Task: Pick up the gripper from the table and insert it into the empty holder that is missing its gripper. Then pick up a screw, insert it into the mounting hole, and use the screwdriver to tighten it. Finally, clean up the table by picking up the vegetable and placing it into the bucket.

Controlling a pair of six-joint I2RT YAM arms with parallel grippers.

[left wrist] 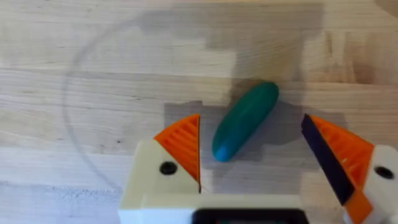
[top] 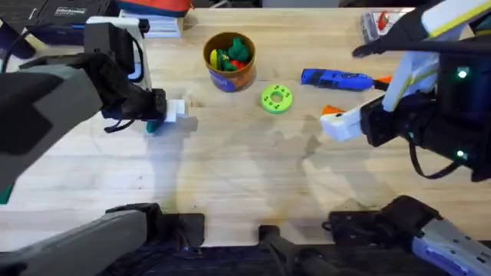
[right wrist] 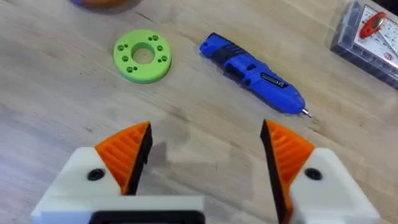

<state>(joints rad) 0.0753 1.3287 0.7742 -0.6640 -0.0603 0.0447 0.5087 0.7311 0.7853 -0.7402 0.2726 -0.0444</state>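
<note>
You have a pale wood-plank table (top: 245,184) with clutter along its far edge. Count one bucket (top: 229,61) holding toy produce, one lime-green disc (top: 276,99), one screwdriver (top: 337,78), and one vegetable (left wrist: 245,120) lying flat on the wood. Your left gripper (left wrist: 261,152) hangs over the vegetable, jaws spread wide either side, not touching it. Your right gripper (right wrist: 205,155) stands wide open and empty, near the screwdriver.
</note>
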